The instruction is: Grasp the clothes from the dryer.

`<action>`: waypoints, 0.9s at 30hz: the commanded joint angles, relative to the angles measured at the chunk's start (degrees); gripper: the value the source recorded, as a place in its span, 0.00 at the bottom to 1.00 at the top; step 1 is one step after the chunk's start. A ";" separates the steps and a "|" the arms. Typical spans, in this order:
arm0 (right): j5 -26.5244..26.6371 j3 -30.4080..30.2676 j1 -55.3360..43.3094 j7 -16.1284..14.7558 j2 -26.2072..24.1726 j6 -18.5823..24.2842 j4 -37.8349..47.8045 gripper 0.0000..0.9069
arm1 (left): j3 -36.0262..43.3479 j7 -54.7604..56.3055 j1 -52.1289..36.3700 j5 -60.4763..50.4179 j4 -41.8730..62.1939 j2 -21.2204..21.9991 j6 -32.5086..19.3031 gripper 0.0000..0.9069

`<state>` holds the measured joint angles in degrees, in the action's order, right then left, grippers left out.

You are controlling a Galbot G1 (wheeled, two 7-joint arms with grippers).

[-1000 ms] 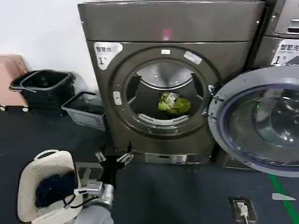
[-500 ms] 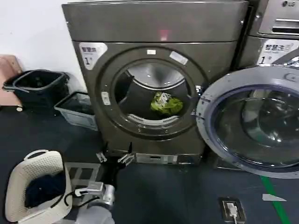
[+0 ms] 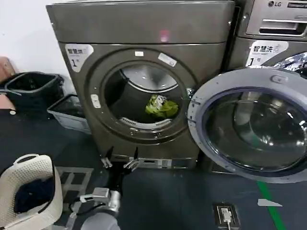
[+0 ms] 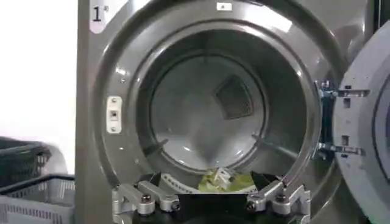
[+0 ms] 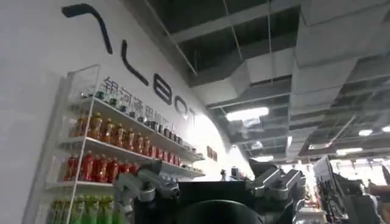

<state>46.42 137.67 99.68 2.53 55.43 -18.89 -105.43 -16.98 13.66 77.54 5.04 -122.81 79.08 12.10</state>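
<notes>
Head view: dryer [image 3: 144, 91] standing with its round door [image 3: 249, 129] swung wide to 3 o'clock of the porthole. Clothes [image 3: 161, 107] lying as a yellow-green bundle on the drum floor, at about 5 o'clock within the opening. Left gripper [image 3: 119, 162] held low before the machine's base, at 7 o'clock from the bundle and well apart from it, fingers spread and holding nothing. White basket [image 3: 29, 191] with dark clothes at 9 o'clock of the gripper.

Left wrist view: clothes [image 4: 226, 180] seen just above the gap between the spread fingers [image 4: 146, 198].

Right wrist view: right gripper [image 5: 210, 189] raised toward shelves of bottles [image 5: 103, 152] and a ceiling, fingers parted, empty.
</notes>
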 commanded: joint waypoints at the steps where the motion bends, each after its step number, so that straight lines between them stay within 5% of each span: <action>1: 0.56 -0.02 0.01 -0.19 0.03 2.38 -0.33 1.00 | -0.07 -0.04 -0.41 0.02 0.12 -0.01 0.00 1.00; 6: 0.97 0.40 0.07 -0.45 0.27 2.66 -0.23 1.00 | -0.04 -0.25 -1.33 0.18 0.16 -0.17 0.23 1.00; 11: 0.91 -0.21 0.27 -1.84 0.86 9.06 0.72 1.00 | -0.05 -0.64 -1.42 -1.74 0.63 -0.29 -1.04 1.00; 27: 0.85 -0.15 0.32 -2.88 0.64 9.67 0.40 1.00 | 0.18 -0.73 -3.43 -1.04 1.75 0.20 -0.67 1.00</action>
<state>47.23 137.53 99.99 -0.33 56.09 -9.84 -105.00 -16.84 13.00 74.19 4.16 -121.04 79.25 11.51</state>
